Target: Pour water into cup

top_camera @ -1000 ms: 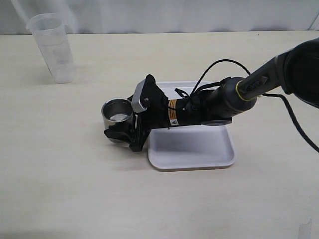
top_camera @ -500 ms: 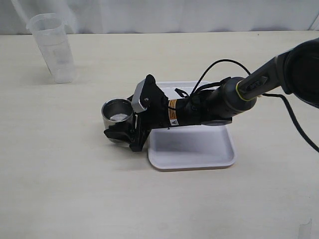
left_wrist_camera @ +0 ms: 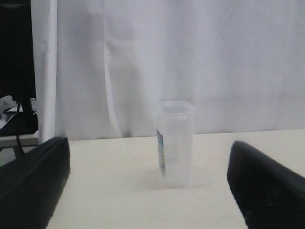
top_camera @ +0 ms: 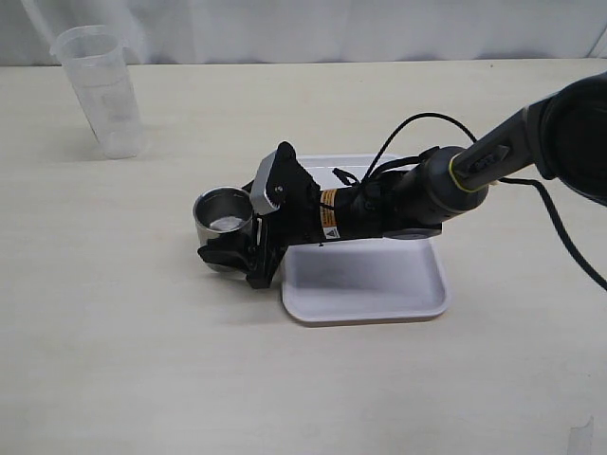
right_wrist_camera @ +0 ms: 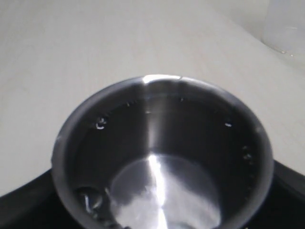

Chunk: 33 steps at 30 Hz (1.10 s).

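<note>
A: Nearest item?
B: White tray (top_camera: 379, 280), rectangular, flat on the cream table (top_camera: 142, 370). The black right arm (top_camera: 417, 194) passes over its far left part.

A: Next?
B: Right gripper (top_camera: 226, 241), low at the tray's left edge, its black fingers (right_wrist_camera: 28, 205) clamped on either side of the cup (top_camera: 223, 218). The cup is shiny steel, upright on the table, just left of the tray.

A: Contents?
B: Water (right_wrist_camera: 162, 195): a shallow gleam on the bottom and drops on the inner wall. I cannot tell the amount.

A: The other hand?
B: Left gripper (left_wrist_camera: 147, 164), fingers (left_wrist_camera: 33, 181) spread wide apart, holding nothing, aimed level at the measuring jug (left_wrist_camera: 175, 143).

A: Farthest?
B: That jug, translucent plastic, upright at the table's far left corner, well apart from the cup. I cannot tell its fill. Behind it hangs a white curtain (left_wrist_camera: 200, 57).
</note>
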Tool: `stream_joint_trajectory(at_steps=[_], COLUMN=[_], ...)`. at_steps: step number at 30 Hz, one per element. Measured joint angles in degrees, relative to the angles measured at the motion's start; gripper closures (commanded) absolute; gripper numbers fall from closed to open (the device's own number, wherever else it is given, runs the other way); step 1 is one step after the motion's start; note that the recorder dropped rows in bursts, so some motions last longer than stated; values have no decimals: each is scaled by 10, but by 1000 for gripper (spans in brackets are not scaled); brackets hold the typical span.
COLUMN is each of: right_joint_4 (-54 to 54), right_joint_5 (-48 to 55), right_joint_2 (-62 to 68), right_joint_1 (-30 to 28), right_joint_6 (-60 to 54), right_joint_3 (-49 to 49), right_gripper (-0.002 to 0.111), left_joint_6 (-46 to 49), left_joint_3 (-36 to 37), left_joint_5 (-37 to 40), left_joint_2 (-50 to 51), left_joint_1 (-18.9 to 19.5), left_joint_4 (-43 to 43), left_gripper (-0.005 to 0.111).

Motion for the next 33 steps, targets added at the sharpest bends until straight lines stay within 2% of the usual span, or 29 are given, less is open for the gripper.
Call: stream_joint_trajectory(at_steps=[3,6,16,23,33], right_joint_4=[0,0,0,0,0], right_joint_5=[0,0,0,0,0], right_joint_2=[0,0,0,0,0], right_joint_1=[0,0,0,0,0], right_joint_6=[0,0,0,0,0], right_joint_3=[0,0,0,0,0], right_gripper=[104,104,104,104,104], left_joint_6=[0,0,6,38,39], left_joint_3=[11,29,32,32,32], left_joint_5=[2,2,46,115,120], left_joint_2=[0,-1,-12,-12,-12], left_joint_1=[26,36,37,37,37], left_joint_4=[-17,-22,-25,-25,-25], left_gripper=[23,23,23,23,23])
